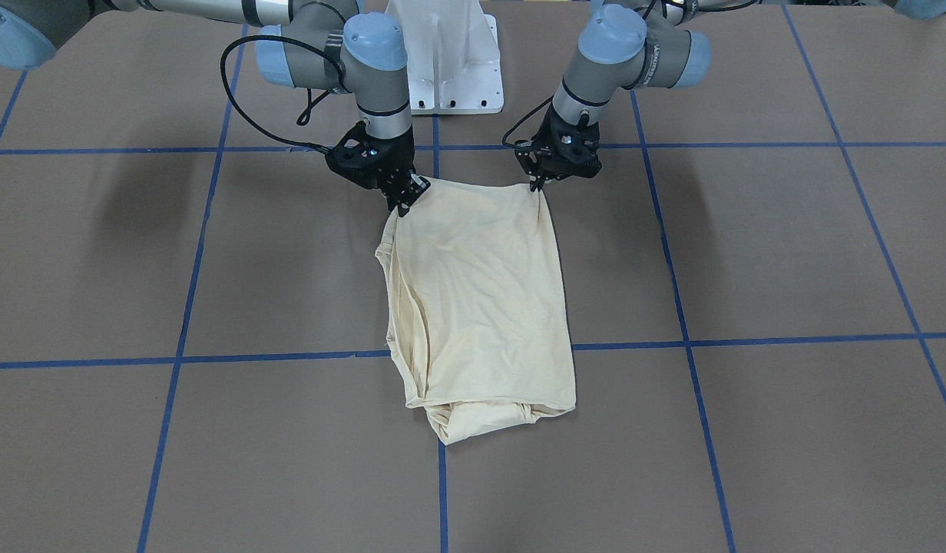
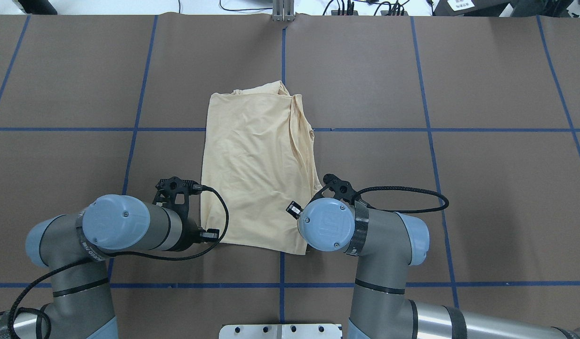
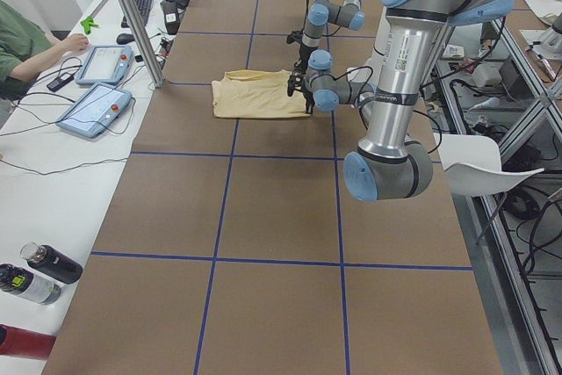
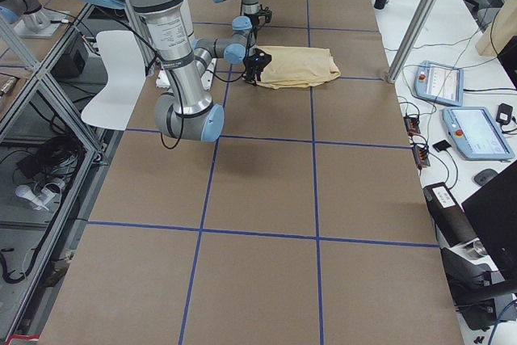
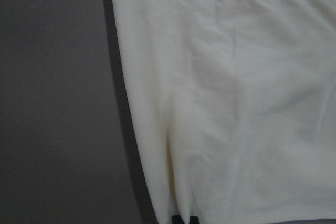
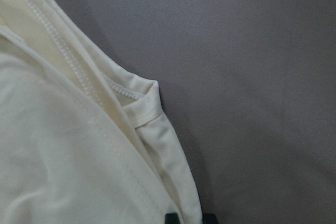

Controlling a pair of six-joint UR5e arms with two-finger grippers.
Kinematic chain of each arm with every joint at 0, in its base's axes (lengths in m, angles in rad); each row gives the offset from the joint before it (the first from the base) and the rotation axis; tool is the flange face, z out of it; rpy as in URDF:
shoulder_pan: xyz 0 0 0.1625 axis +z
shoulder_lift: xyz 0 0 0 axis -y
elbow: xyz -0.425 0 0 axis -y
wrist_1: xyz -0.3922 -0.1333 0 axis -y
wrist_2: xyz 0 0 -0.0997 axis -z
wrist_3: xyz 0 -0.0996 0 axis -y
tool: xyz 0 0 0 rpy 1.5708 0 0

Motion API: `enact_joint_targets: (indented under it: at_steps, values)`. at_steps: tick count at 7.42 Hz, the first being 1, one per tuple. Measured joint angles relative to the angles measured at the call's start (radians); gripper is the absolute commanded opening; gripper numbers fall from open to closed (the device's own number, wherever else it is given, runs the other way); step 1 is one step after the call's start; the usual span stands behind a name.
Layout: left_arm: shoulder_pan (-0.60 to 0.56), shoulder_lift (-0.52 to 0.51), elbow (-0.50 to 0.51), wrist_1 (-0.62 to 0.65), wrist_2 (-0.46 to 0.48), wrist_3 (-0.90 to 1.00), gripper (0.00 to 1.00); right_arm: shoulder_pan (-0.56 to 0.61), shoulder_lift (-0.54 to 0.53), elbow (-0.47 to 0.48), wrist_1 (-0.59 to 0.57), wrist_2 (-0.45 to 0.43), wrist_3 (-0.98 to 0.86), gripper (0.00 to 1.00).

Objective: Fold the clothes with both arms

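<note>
The cream-yellow T-shirt [image 1: 481, 292] is laid on the brown desk [image 1: 749, 253], near its middle and just in front of the robot's base. It is already folded into a long narrow panel that runs away from the robot. No print is shown on the upper face. Bunched layers are gathered along the side on the robot's right and at the far end.

The left tool [image 1: 536, 184] is set on the near corner on the robot's left, and its fingers appear to be pinched together on the cloth. The right tool [image 1: 404, 201] is set on the other near corner. In its wrist view the edge with the stitched hem [image 6: 68, 61] is seen running in between the two fingertips, but they are still closing and the fabric is not yet clamped.

The fabric is judged thin, light and limp. It can be expected to sag between the two holds and to slide over itself. A hold is best taken at the corners through all layers, with the near edge kept taut so that the stacked folds are not shed.
</note>
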Motion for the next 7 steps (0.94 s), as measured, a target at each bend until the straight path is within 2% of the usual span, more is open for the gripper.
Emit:
enact_joint_targets:
  at_steps: [5,7]
  values:
    - [0.0,0.0,-0.019,0.0,-0.006,0.001,0.0,0.001,0.01,0.017,0.007,0.001,0.005,0.0]
    - [0.0,0.003,-0.068,0.0,-0.035,-0.001,0.0,0.006,-0.01,0.086,0.0,0.004,0.004,0.0]
